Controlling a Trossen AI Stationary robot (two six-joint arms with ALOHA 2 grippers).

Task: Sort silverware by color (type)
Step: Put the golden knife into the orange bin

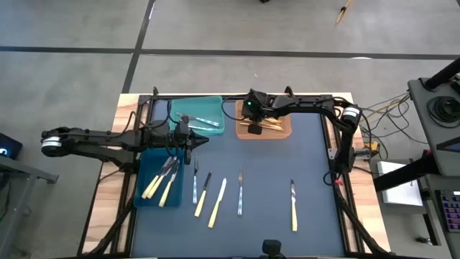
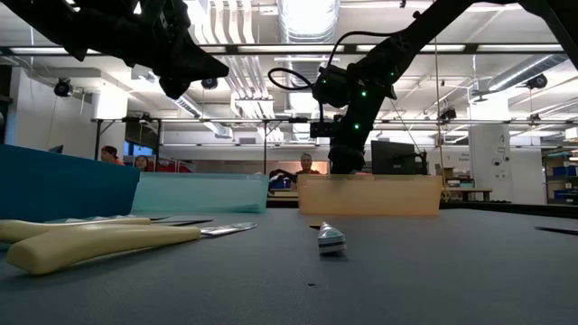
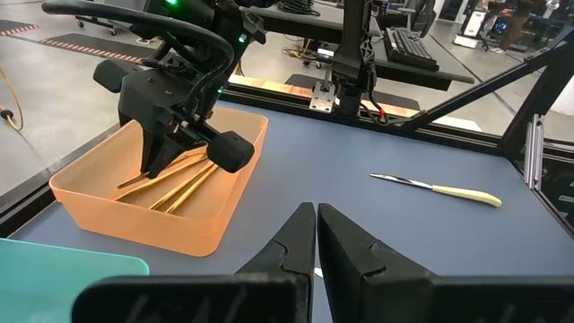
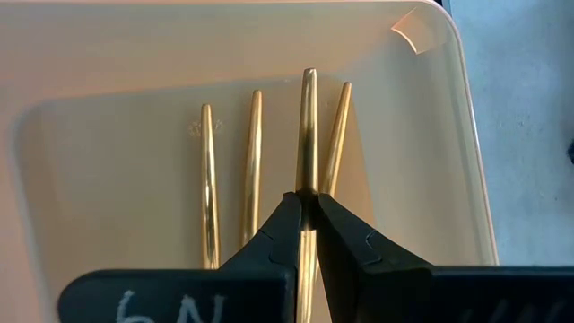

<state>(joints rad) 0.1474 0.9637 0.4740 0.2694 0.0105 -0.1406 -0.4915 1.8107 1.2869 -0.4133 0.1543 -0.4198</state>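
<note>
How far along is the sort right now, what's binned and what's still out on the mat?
Done: gold pieces lie in the orange bin, silvery ones in the teal bin, several yellow-handled ones in the blue bin.
In hand: the right gripper is shut on a gold piece down in the orange bin. The left gripper is shut, empty, above the mat.
Left: five pieces on the mat, including a yellow-handled knife.
</note>
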